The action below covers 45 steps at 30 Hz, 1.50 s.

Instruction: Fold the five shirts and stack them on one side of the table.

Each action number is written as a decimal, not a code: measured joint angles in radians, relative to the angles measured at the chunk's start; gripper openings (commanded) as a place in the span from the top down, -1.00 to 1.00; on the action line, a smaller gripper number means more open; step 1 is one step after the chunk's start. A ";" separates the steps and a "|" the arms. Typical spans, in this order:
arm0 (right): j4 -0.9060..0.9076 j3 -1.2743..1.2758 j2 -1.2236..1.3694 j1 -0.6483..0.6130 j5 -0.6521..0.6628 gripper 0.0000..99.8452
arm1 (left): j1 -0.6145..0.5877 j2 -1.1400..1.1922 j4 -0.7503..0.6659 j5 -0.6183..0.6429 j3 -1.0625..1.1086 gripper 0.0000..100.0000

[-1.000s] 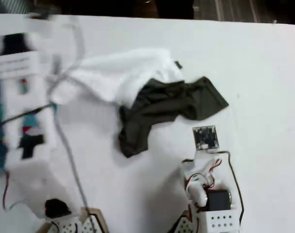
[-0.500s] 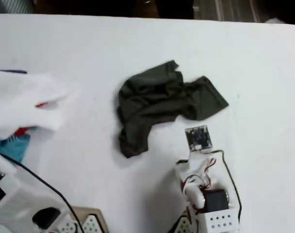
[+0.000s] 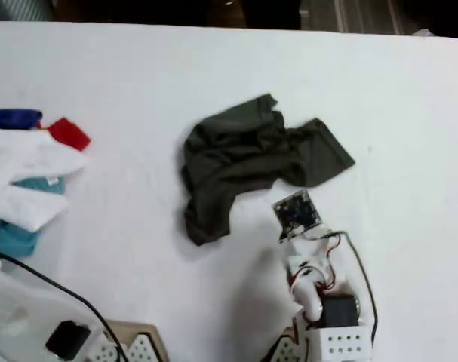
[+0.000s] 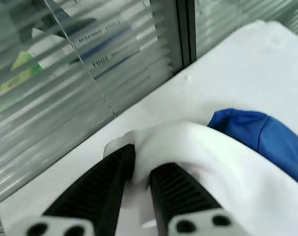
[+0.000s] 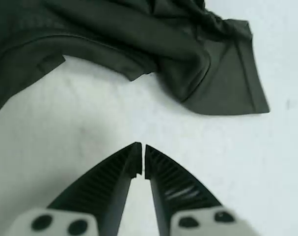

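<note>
Dark shirt [image 3: 251, 162] is crumpled mid-surface [image 3: 410, 113], unfolded, one end bunched toward the near edge. The rest are piled at the left arm's edge: white shirt [image 3: 25, 158] on top, blue shirt [image 3: 13, 117], a red one [image 3: 69, 133] and a teal one [image 3: 17, 237] poking out.

Left jaws are pinched on a fold of the white shirt. Right jaws are closed and empty, tips just above bare surface, just short of the dark shirt.

Handling, my read: light, limp knit with zero stiffness. It will drape, drag and bunch rather than slide as a sheet. Grabbing the bunched middle likely picks up several layers.

Best hold looks like the flat corner [image 3: 330, 154] on the right arm's side: lies open, looks single-layer, edge reachable. Pinch it close to the edge, then the opposite corner to spread it. The jaws need to open before the approach.
</note>
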 measured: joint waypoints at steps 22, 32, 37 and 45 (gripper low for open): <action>0.175 -1.073 0.680 -0.020 -0.081 0.75 | 0.341 -0.094 0.620 -0.127 -0.226 0.44; 0.310 -1.280 1.227 -0.350 -0.250 0.75 | 0.535 -0.094 0.629 -0.081 0.098 0.44; 0.284 -1.264 1.432 -0.451 -0.252 0.75 | 0.647 -0.094 0.629 -0.077 0.242 0.44; 0.241 -1.266 1.794 -0.559 -0.252 0.75 | 0.671 -0.092 0.580 -0.075 0.330 0.44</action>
